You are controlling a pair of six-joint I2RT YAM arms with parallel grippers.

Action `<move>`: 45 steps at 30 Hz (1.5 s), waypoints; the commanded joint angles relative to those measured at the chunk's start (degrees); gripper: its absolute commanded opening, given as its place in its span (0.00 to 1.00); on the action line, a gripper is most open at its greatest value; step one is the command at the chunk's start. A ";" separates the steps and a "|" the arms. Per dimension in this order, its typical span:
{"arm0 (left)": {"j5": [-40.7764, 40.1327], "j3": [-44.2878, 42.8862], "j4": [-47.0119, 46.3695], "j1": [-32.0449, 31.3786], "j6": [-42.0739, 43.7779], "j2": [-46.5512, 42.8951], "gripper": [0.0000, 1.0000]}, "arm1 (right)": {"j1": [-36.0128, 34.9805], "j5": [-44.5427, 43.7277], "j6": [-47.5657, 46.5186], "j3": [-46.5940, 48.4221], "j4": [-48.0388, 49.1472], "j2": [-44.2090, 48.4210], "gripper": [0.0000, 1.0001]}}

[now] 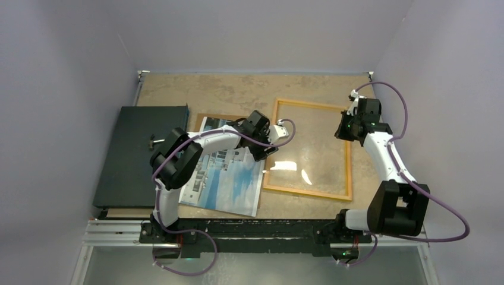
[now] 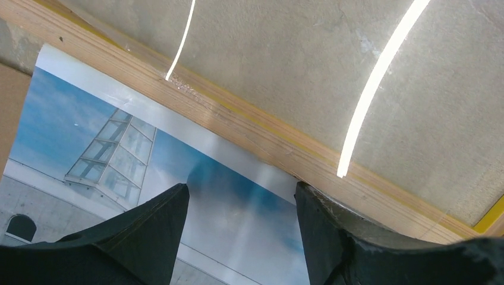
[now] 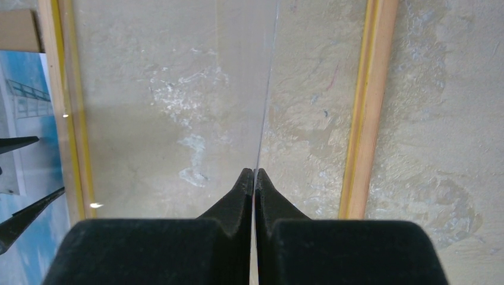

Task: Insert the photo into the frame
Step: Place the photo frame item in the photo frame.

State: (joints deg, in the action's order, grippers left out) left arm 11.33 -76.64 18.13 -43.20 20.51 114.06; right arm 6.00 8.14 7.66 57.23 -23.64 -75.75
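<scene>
- The photo [image 1: 229,178] lies face up on the table [image 1: 238,89], left of centre and a little askew. I can see blue sky and a pale building on it.
- Its far left corner covers part of a brown board [image 1: 199,122]. A black panel [image 1: 136,154] lies just beyond that, at the table's left side.
- The frame [image 1: 306,193] lies flat to the photo's right, with the table showing through its clear pane.
- From my left wrist camera, the photo's white border runs right along the frame's wooden left bar [image 2: 238,127]. I cannot tell whether it touches the bar or slips under it.
- My left arm [image 1: 208,139] reaches across the photo to that bar. Its jaws are released, and both fingers [image 2: 148,234] stand apart over the photo's edge with nothing between them. I cannot tell whether the tips touch the paper.
- My right arm [image 1: 386,157] sits by the frame's far right part, with its jaws clenched tip to tip.
- A thin bright line [image 3: 267,89], like the edge of a clear sheet, runs away from between those tips over the pane. I cannot tell whether the jaws pinch it.
</scene>
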 commanded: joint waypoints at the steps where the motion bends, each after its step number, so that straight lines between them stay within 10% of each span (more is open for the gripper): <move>1: 2.65 1.45 -0.07 -1.20 0.62 -1.55 0.65 | -0.37 -0.52 -2.82 2.94 -0.86 -3.01 0.00; 14: 2.73 2.14 1.04 -2.33 1.46 -3.48 0.63 | -0.73 1.51 -0.75 3.91 1.56 -7.08 0.12; 17: -0.15 1.60 0.67 -2.19 1.06 -3.29 0.63 | -0.73 2.41 -0.78 4.39 1.37 -6.95 0.00; 29: 4.26 -3.54 2.60 2.22 -5.69 -5.35 0.78 | -1.11 -3.00 -2.35 6.80 -0.31 -5.74 0.00; 45: 8.68 0.68 1.94 -0.56 -3.03 -3.48 0.72 | -2.57 -7.45 -3.18 3.03 -0.88 -1.20 0.00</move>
State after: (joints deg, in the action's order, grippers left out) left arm 17.74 -76.95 20.51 -41.95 16.27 110.67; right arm 3.64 4.21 5.96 61.10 -24.49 -79.94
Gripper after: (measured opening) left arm 0.733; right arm 0.007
